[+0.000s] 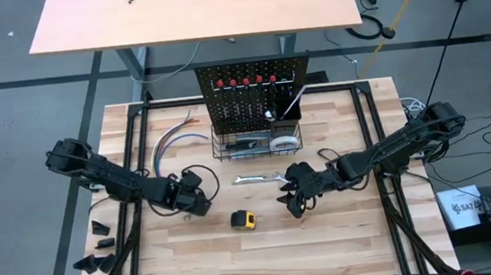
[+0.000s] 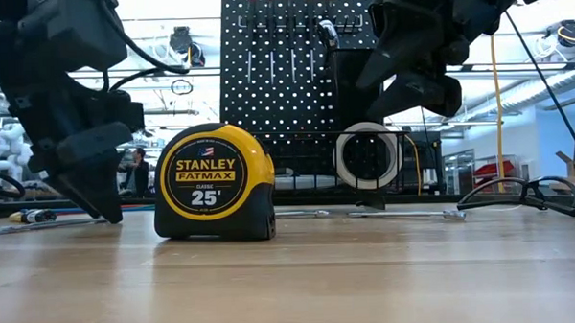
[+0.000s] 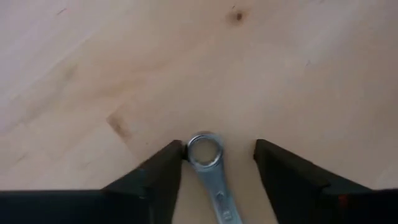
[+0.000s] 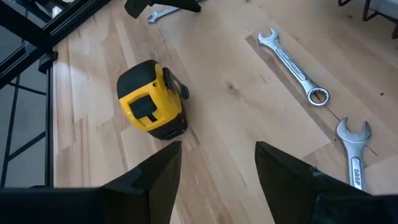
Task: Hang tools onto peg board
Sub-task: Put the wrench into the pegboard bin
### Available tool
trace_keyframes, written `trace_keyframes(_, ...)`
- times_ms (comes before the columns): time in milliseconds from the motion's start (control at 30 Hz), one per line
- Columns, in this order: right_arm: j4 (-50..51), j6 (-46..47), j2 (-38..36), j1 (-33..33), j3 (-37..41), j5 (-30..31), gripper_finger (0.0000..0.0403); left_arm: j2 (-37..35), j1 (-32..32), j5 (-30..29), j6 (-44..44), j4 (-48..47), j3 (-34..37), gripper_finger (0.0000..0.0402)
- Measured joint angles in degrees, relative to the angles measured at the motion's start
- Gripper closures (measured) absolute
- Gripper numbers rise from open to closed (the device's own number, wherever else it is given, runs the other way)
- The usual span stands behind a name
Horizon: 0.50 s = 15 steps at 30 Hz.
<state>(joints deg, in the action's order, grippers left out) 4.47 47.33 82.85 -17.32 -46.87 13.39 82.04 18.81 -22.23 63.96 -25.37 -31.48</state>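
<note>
The peg board (image 1: 255, 96) stands upright at the table's far side. Red-handled screwdrivers hang on it, and a white tape roll (image 1: 284, 140) sits in its wire basket (image 1: 228, 146). My left gripper (image 1: 190, 200) is open and low over the table. Its fingers stand on either side of the ring end (image 3: 204, 151) of a silver wrench lying flat. My right gripper (image 1: 292, 196) is open and above the table, to the right of the yellow-black tape measure (image 1: 243, 219). The tape measure (image 4: 152, 106) stands upright. Two more wrenches (image 4: 292, 62) (image 4: 354, 152) lie flat near the right gripper. My left gripper comes at the wrench from above, its fingers on either side of the ring end (image 3: 194, 149). One fingertip (image 3: 174, 158) stands right against the ring. I cannot tell whether it touches. The wrench lies flat on the table.
Coloured wires (image 1: 178, 137) lie left of the peg board. Small black parts (image 1: 102, 242) sit near the table's left edge. Black rails (image 1: 131, 166) run along both sides of the table. Bare wood (image 1: 267, 262) shows at the near side.
</note>
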Motion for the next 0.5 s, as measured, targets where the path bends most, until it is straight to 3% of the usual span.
trace_keyframes(300,0.0,0.0,0.0,0.0,0.0,0.0,0.0204,0.4,0.0,-2.1,0.1,1.6,0.0,0.0345)
trace_keyframes(500,0.0,0.0,0.0,0.0,0.0,0.0,0.0204,-0.4,-0.1,-3.3,-2.0,3.9,0.1,0.0363)
